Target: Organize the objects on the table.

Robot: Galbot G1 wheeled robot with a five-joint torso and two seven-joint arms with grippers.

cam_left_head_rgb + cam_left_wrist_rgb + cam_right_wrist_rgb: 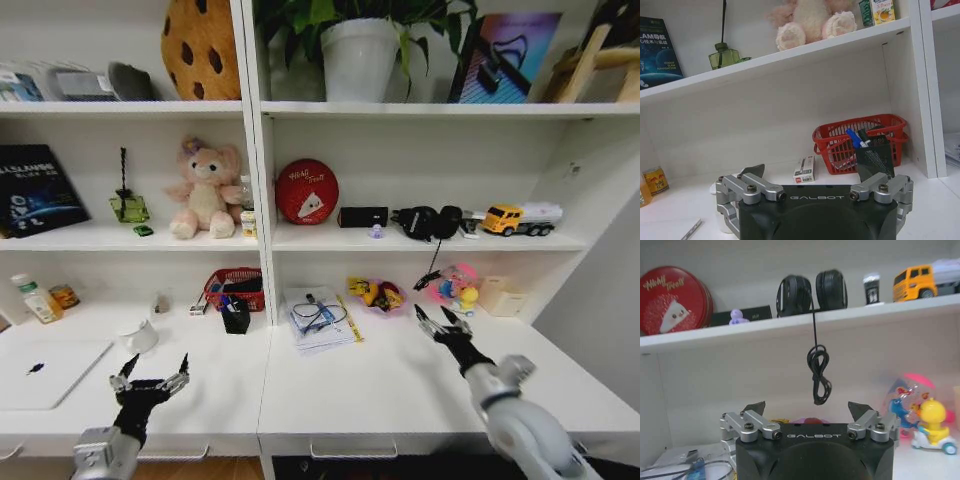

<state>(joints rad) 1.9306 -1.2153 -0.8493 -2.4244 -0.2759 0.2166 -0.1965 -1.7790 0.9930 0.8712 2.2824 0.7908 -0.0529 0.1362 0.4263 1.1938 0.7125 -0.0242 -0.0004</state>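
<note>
Your left hand (151, 378) hangs over the front edge of the tabletop (400, 385), fingers spread wide and holding nothing. Just beyond it toward the back sits a small white cup (137, 336), and at the left front corner lies the thin silver laptop (45, 372), lid closed and flat. Farther back from that hand you have a black mesh pen holder (875, 156) with blue pens in it, touching the front of a red basket (840, 142), and a small white-and-red box (804, 169) lying beside the basket. At the far left rear stands a small clear bottle with a green label (38, 300), with an orange jar (65, 296) next to it.

Your right hand (443, 320) hovers over the right half of the tabletop, also fully open and empty. Toward the back from it lies a yellow snack packet (375, 293) on a pink dish, with a stack of papers (318, 320) carrying a coiled cable beside it. A duck toy (931, 425) stands at the right rear, and a black cord (818, 371) dangles from the headphones (812, 291) on the shelf above.
</note>
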